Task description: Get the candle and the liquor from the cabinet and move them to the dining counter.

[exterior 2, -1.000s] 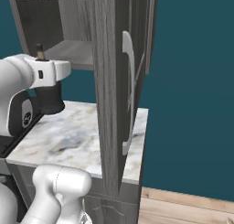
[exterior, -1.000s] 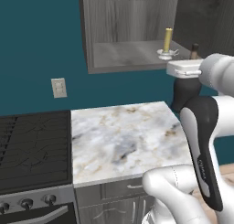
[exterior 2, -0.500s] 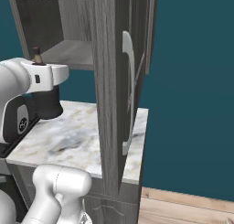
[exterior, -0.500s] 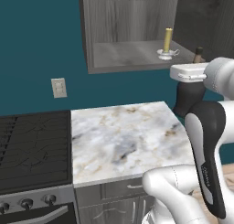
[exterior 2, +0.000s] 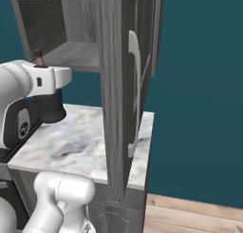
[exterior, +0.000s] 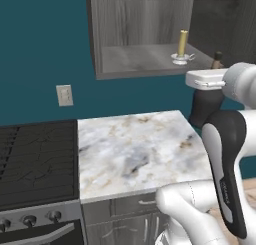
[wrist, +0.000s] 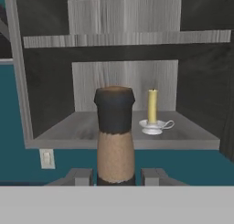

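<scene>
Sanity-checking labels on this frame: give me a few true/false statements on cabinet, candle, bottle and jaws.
1. The candle stands upright on the cabinet shelf. True.
2. The bottle sits on the shelf beside the candle. False: it is between the jaws of the gripper, out in front of the shelf.
3. The cabinet door is shut. False: it stands open.
4. The jaws are wide open and empty. False: they are shut on the bottle's neck.
5. A stove lies left of the worktop. True.

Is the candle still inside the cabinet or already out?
Inside. The candle stands upright in its saucer on the cabinet shelf, apart from the bottle between the pincer tips.
</scene>
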